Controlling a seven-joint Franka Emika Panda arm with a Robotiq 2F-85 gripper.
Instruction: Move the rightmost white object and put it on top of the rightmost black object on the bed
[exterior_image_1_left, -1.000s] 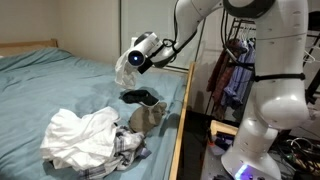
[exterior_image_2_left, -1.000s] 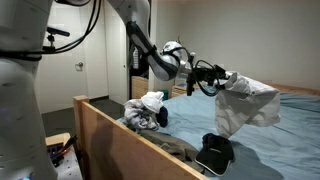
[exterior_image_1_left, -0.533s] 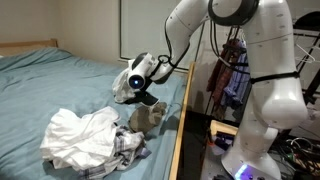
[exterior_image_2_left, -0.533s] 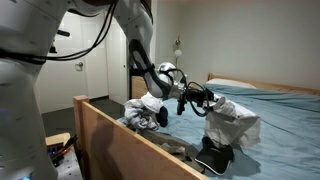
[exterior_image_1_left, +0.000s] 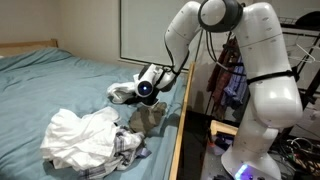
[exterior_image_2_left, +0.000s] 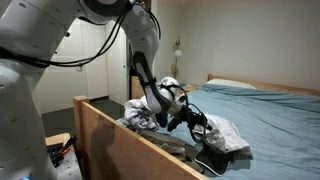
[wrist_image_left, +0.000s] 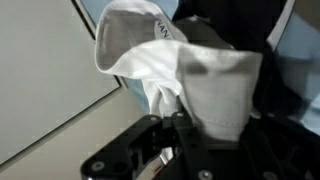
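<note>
My gripper (exterior_image_1_left: 139, 92) is shut on a white cloth (exterior_image_1_left: 123, 93) and holds it low over the bed, right on the black object near the bed's side edge. In an exterior view the white cloth (exterior_image_2_left: 222, 132) lies draped over the black object (exterior_image_2_left: 218, 158), with the gripper (exterior_image_2_left: 193, 120) still pinching its near edge. In the wrist view the white cloth (wrist_image_left: 190, 70) fills the frame between the jaws (wrist_image_left: 190, 125). In an exterior view the black object is hidden behind the gripper and cloth.
A big pile of white and checked clothes (exterior_image_1_left: 85, 137) lies at the bed's near corner, with a grey-brown garment (exterior_image_1_left: 150, 117) beside it. The wooden bed rail (exterior_image_2_left: 130, 145) runs along the side. Hanging clothes (exterior_image_1_left: 225, 80) stand beyond the bed.
The gripper has come down with the white cloth, from hanging above the bed to resting on the black object. The cloth has gone from dangling to bunched and spread.
</note>
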